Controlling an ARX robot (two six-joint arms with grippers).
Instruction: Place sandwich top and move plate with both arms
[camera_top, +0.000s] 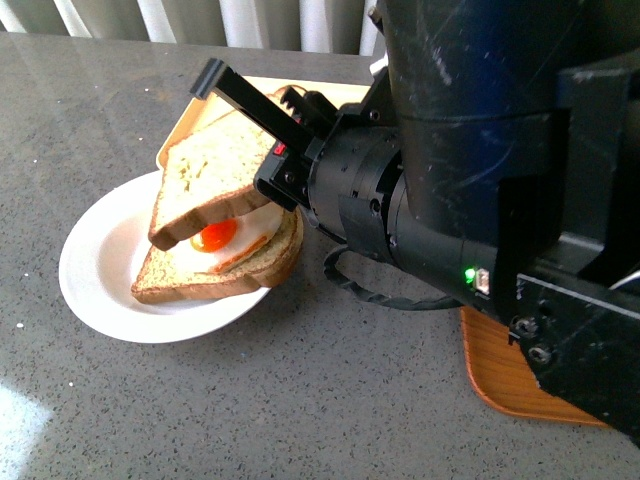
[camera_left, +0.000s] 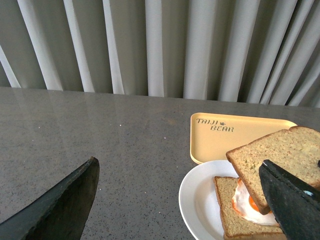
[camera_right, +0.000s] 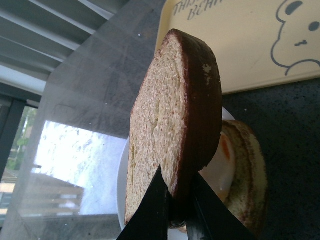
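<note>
Brown sandwich top (camera_top: 215, 170) aslant over white plate (camera_top: 100, 270)

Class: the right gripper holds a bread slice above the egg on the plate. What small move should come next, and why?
Probably lower the right gripper slightly, levelling the sandwich top before any release. The slice is clamped by one edge and tilted, its low edge near the fried egg, the rest lifted off the bottom slice on the plate.

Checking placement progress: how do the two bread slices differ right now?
The top slice is tilted, clamped by the right gripper; the bottom slice lies flat on the plate. The top slice's face is bare; the bottom slice carries a fried egg. Both are brown, square, speckled.
</note>
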